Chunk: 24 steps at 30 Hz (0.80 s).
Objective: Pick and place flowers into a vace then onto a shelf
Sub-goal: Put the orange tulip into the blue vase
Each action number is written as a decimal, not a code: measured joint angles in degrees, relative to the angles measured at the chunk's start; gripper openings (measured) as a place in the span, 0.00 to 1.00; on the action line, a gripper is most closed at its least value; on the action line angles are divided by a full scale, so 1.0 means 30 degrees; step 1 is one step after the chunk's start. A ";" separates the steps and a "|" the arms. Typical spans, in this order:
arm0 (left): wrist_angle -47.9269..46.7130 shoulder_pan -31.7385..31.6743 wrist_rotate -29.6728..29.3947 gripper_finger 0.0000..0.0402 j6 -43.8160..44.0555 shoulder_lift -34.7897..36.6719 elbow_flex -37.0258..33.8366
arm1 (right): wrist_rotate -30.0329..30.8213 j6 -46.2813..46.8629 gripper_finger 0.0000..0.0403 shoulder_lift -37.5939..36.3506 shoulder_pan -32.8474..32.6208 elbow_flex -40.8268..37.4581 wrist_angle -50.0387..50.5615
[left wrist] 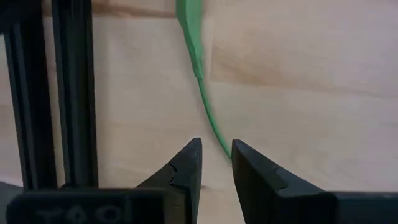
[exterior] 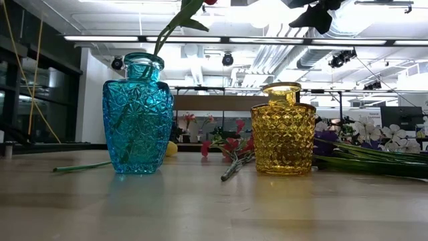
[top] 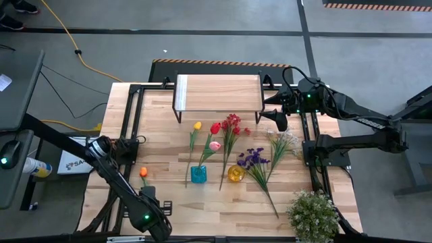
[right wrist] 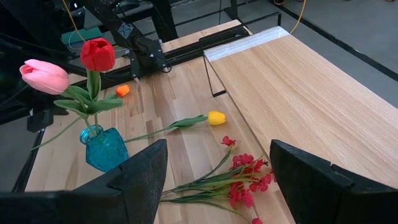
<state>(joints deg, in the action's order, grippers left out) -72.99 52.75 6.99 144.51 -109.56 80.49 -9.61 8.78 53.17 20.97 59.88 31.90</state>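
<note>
The left gripper (left wrist: 216,163) is above the green stem of an orange artificial tulip (top: 143,172) at the wooden table's (top: 202,209) near left; the right gripper (right wrist: 217,180), spread wide, hovers beside the light-wood shelf (top: 217,92).

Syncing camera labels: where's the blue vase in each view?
High view: blue vase at lower centre, left of the yellow vase.
Low view: blue vase at left, near the camera; yellow vase to its right.
Left wrist view: not in it.
Right wrist view: blue vase at lower left, holding the pink and red tulips.
Shared landmark: the yellow tulip.
</note>
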 joint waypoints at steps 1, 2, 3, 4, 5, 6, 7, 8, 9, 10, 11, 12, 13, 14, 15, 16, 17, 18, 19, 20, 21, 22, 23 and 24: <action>-0.0138 0.0005 0.0006 0.30 0.0012 -0.0064 0.0000 | 0.0000 0.0014 0.68 0.0000 0.0007 0.0000 0.0000; -0.0311 0.0010 0.0007 0.30 0.0015 -0.0111 0.0000 | -0.0035 0.0014 0.68 0.0004 0.0004 0.0000 0.0000; -0.0465 0.0045 0.0006 0.30 0.0030 -0.0116 -0.0006 | -0.0083 0.0014 0.68 0.0007 0.0002 0.0000 0.0000; -0.0571 0.0044 -0.0002 0.30 0.0055 -0.0112 -0.0007 | -0.0120 0.0028 0.68 0.0002 0.0005 0.0000 0.0000; -0.0657 0.0044 -0.0002 0.30 0.0062 -0.0109 -0.0007 | -0.0135 0.0051 0.68 0.0007 0.0004 0.0000 0.0000; -0.0759 0.0044 -0.0002 0.30 0.0071 -0.0109 -0.0007 | -0.0135 0.0051 0.68 0.0003 0.0003 0.0000 0.0000; -0.0875 0.0044 -0.0002 0.30 0.0073 -0.0109 -0.0007 | -0.0138 0.0051 0.68 0.0000 0.0001 0.0000 0.0000; -0.1001 0.0044 -0.0002 0.30 0.0080 -0.0109 -0.0007 | -0.0138 0.0054 0.68 0.0005 0.0000 -0.0002 0.0000; -0.1118 0.0044 -0.0003 0.30 0.0081 -0.0109 -0.0007 | -0.0138 0.0060 0.68 0.0005 0.0007 -0.0005 0.0000; -0.1227 0.0044 -0.0009 0.30 0.0088 -0.0109 -0.0009 | -0.0138 0.0070 0.68 0.0005 0.0007 -0.0002 0.0000; -0.1227 0.0044 -0.0009 0.30 0.0123 -0.0109 -0.0085 | -0.0138 0.0065 0.68 0.0001 0.0000 -0.0006 0.0000; -0.1032 0.0006 -0.0021 0.30 0.0166 -0.0089 -0.0276 | -0.0138 0.0065 0.68 0.0006 0.0003 0.0000 0.0000; -0.0782 -0.0090 -0.0024 0.30 0.0264 -0.0087 -0.0527 | -0.0138 0.0066 0.68 0.0007 0.0000 -0.0001 0.0000; -0.0424 -0.0114 -0.0009 0.30 0.0297 -0.0087 -0.0852 | -0.0138 0.0073 0.68 0.0001 0.0000 -0.0007 0.0000; -0.0103 -0.0122 -0.0009 0.30 0.0303 -0.0087 -0.1169 | -0.0138 0.0087 0.68 0.0004 0.0000 0.0000 0.0000; 0.0330 -0.0145 -0.0021 0.30 0.0306 -0.0087 -0.1493 | -0.0145 0.0087 0.68 0.0007 0.0000 0.0000 0.0000; 0.0952 -0.0224 -0.0053 0.30 0.0308 -0.0087 -0.1859 | -0.0138 0.0093 0.68 0.0007 0.0000 0.0000 0.0000; 0.1647 -0.0240 -0.0026 0.30 0.0316 -0.0087 -0.2258 | -0.0144 0.0102 0.68 0.0007 0.0000 0.0000 0.0000; 0.2269 -0.0248 -0.0016 0.30 0.0322 -0.0089 -0.2686 | -0.0140 0.0109 0.68 0.0002 0.0000 0.0000 0.0000; 0.2854 -0.0255 -0.0016 0.30 0.0335 -0.0094 -0.3096 | -0.0142 0.0109 0.68 0.0004 0.0000 0.0000 0.0000; 0.3555 -0.0255 -0.0009 0.30 0.0342 -0.0094 -0.3514 | -0.0138 0.0116 0.68 0.0002 0.0000 0.0000 0.0000; 0.4098 -0.0248 0.0045 0.30 0.0350 -0.0077 -0.3850 | -0.0146 0.0116 0.68 0.0007 0.0000 0.0000 0.0000; 0.4603 -0.0260 0.0134 0.30 0.0420 0.0051 -0.4279 | -0.0138 0.0116 0.68 0.0007 0.0000 0.0000 0.0000; 0.5028 -0.0262 0.0258 0.30 0.0423 0.0077 -0.4665 | -0.0138 0.0116 0.68 0.0001 0.0000 0.0000 0.0000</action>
<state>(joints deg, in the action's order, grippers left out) -57.90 51.96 7.76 145.77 -109.33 66.49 -10.02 9.13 53.17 20.97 59.88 31.90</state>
